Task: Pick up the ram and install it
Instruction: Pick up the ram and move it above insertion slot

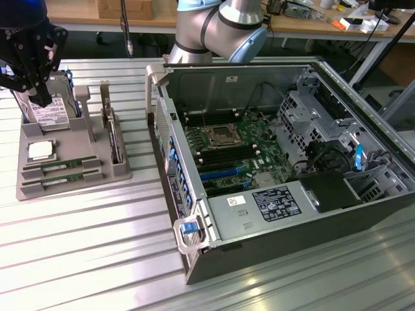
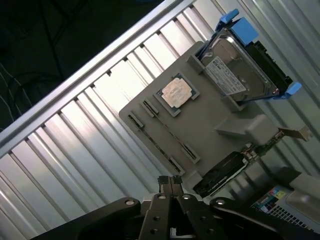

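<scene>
Closed gripper [image 2: 170,182] hovers empty above the grey tray [image 2: 212,122].

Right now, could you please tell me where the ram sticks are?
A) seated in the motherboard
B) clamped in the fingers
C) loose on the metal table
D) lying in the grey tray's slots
D: both green ram sticks lie in slots of the grey tray, and the shut fingers hold nothing.
</scene>
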`<state>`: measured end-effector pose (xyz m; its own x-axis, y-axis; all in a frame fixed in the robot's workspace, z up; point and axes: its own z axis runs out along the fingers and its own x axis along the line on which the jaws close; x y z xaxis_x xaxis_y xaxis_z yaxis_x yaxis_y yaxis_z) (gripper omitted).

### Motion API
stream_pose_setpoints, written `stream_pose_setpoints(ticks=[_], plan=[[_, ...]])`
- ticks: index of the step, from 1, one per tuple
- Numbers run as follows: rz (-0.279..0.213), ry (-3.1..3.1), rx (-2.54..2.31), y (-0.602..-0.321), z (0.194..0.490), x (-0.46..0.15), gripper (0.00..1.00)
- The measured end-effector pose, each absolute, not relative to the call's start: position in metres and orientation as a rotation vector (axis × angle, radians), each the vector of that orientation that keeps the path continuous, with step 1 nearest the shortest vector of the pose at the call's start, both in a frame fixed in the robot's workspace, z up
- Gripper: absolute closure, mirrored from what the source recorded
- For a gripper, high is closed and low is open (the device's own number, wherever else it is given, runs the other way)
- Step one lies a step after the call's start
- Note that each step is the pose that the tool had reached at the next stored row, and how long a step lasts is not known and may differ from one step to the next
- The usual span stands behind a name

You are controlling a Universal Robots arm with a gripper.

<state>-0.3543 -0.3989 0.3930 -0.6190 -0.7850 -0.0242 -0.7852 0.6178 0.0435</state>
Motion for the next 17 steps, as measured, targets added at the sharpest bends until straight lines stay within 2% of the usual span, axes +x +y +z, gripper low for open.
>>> stream_pose_setpoints(ticks=[17], plan=[[0.078,2.66,-1.675,-0.3989,0.393,-0.3543,0.89]])
